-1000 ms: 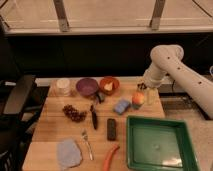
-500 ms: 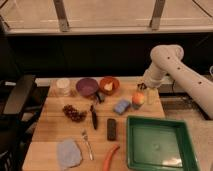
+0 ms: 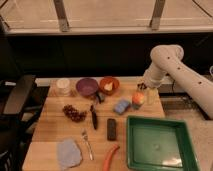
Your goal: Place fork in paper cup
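Hand (image 3: 142,86) unmoved, well apart from fork (image 3: 87,144)

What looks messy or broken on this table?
Nothing stands out. The fork lies flat near the front, the paper cup stands upright at the back left, and nothing looks spilled. The gripper hangs over the back right of the table.

Wood table (image 3: 47,127), blk chair (image 3: 21,94), windows (image 3: 105,12) behind
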`<state>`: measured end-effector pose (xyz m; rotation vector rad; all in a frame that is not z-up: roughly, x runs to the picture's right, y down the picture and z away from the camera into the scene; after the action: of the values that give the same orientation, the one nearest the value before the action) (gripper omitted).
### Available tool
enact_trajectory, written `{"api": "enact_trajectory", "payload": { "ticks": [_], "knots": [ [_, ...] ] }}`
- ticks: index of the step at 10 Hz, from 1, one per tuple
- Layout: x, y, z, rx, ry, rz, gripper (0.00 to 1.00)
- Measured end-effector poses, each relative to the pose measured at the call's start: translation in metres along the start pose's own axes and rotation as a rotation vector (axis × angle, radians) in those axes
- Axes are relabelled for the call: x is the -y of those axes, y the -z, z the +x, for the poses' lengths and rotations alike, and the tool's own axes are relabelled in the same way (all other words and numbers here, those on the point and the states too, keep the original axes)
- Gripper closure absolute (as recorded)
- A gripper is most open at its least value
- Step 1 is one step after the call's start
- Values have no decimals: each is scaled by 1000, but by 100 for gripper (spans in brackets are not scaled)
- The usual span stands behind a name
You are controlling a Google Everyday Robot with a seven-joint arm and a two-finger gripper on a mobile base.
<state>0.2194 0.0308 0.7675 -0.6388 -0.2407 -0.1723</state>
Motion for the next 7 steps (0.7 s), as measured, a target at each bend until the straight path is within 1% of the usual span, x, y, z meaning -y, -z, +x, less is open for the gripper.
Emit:
{"api": "enact_trajectory", "payload": {
  "ticks": [1, 2, 3, 4, 5, 6, 7],
  "knots": [
    [0, 1, 1, -11, 10, -1, 20],
    [4, 3, -3, -22, 43, -7, 20],
    [10, 5, -13, -35, 125, -17, 20],
    [15, 4, -29, -46, 241, -36, 20],
    [19, 1, -45, -54, 335, -52, 20],
    [22, -3, -63, -57, 416, -64, 20],
    [25, -12, -91, -58, 541, -84, 20]
  ]
}}
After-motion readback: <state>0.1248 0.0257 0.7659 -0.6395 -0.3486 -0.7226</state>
